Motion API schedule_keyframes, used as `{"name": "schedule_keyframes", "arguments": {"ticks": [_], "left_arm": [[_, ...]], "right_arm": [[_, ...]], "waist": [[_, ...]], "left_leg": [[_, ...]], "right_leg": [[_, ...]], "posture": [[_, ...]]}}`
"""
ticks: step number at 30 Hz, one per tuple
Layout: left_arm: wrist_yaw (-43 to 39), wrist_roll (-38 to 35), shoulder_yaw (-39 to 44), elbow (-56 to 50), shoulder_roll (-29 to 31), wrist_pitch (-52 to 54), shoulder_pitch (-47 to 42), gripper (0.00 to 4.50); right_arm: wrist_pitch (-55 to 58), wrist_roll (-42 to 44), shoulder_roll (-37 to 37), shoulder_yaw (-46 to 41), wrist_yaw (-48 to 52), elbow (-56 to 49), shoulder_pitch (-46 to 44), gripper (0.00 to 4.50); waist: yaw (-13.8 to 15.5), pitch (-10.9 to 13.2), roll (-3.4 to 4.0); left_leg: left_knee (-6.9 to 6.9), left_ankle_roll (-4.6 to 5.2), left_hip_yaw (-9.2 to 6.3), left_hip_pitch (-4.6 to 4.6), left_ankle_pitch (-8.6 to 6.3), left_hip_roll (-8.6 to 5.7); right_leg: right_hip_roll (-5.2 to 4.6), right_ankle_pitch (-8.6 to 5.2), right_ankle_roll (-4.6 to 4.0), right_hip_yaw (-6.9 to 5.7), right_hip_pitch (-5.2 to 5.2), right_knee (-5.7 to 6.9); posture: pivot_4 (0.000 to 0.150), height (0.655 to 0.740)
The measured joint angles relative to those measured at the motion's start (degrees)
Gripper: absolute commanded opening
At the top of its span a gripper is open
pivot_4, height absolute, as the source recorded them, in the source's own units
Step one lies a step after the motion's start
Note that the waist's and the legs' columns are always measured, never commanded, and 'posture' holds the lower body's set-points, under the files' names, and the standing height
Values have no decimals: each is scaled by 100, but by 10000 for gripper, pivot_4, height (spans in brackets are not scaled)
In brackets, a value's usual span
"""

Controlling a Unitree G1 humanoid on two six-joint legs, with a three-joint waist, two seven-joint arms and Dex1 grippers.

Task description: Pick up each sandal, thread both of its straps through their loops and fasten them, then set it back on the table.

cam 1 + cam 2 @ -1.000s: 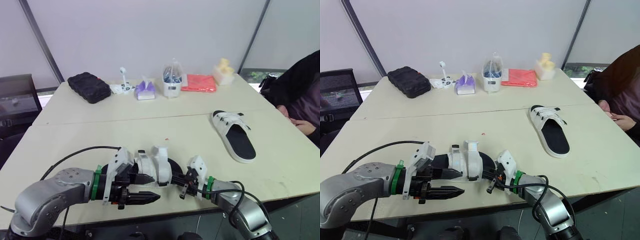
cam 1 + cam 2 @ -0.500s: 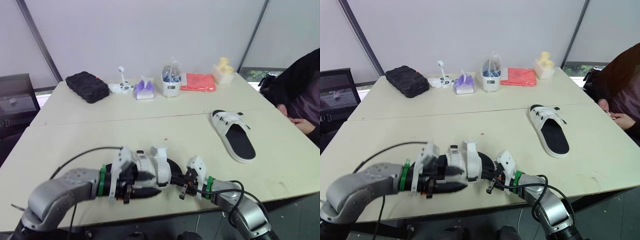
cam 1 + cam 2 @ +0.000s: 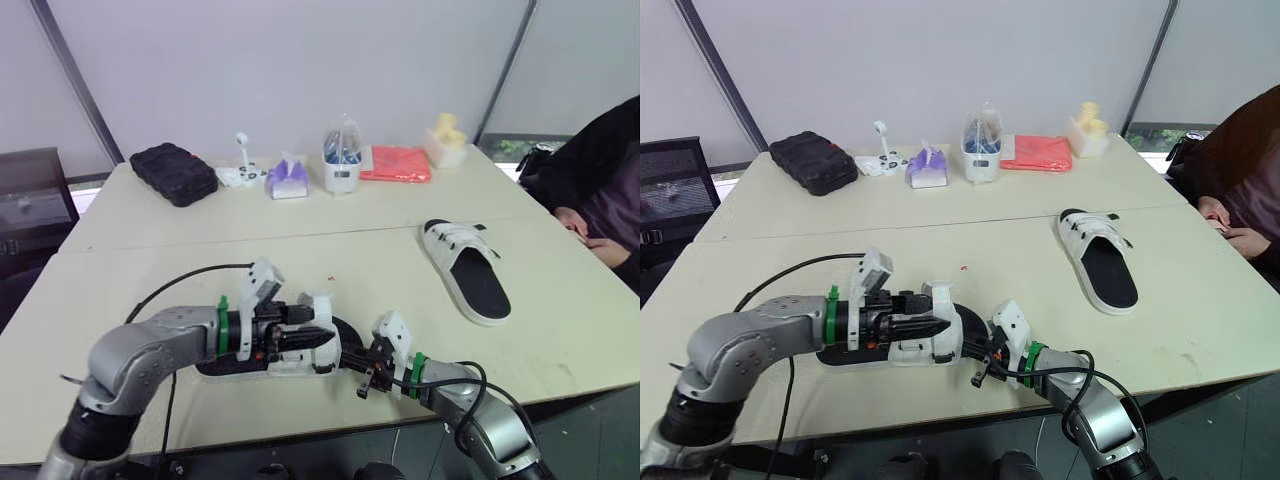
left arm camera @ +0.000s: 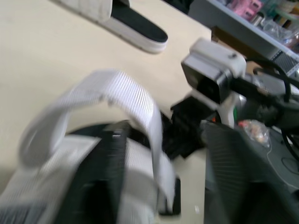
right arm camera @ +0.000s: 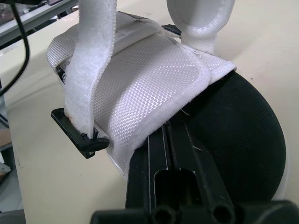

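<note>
The near sandal (image 3: 215,366), black footbed with white straps, lies at the table's front edge. My left gripper (image 3: 328,338) reaches over it from the left, open, with a raised white strap (image 4: 135,100) standing between its fingers. My right gripper (image 3: 367,368) is shut on the sandal's right end; one black finger (image 5: 163,158) lies flat on the footbed beside the woven strap (image 5: 154,79) and its black buckle (image 5: 77,135). The second sandal (image 3: 468,268) lies at the right of the table, straps closed.
Along the table's back stand a black case (image 3: 177,173), a small white gadget (image 3: 243,172), a tissue box (image 3: 288,180), a white container with a bag (image 3: 342,165), a red cloth (image 3: 398,165) and a yellow item (image 3: 445,140). A person (image 3: 600,190) sits at the right.
My left gripper has swung from the sandal's near-left side over its straps. The sandal has stayed where it was. My right gripper keeps its hold.
</note>
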Motion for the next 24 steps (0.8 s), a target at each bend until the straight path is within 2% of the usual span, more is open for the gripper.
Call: {"name": "schedule_keyframes", "arguments": {"ticks": [2,7,13,19,21,24], "left_arm": [[22,71,-21,37,-71,-38,-25,465],[58,130,-90,64,-123,-68,-25,465],[-220,258,-380,-69,251,-133,31,465],[-385,373,-590,-216,336,-306,211,465],[-371,369,-578,-217,287,-331,216,465],[-162,156,-371,-156,-111,-261,206,465]], "right_arm": [[0,0,3,2,-5,-8,11,0],[0,0,2,-3,-74,-53,57,0],[0,1,4,0,-89,-65,69,0],[0,2,7,0,-98,-73,77,0],[0,2,7,-3,-103,-72,79,0],[-1,2,8,-8,-108,-73,82,0]], "waist": [[-2,0,1],[12,0,1],[9,0,1],[9,0,1],[14,0,1],[15,0,0]], "left_leg": [[-2,0,0,0,0,0],[-2,0,-1,-1,0,0],[-3,-1,-1,-1,0,0],[-4,-1,-1,-2,-1,0],[-4,-1,-2,-3,-1,0],[-2,-1,-2,-5,-1,0]], "right_leg": [[0,0,0,0,-3,0],[0,0,1,-1,-2,0],[-1,-1,0,0,-2,-2],[-3,-2,-1,0,-2,-4],[-3,-2,0,0,-2,-4],[-3,-3,2,0,-3,-4]], "posture": [[1500,7400],[1500,7400],[1500,7400],[1500,7400],[1500,7400],[1500,7400]]}}
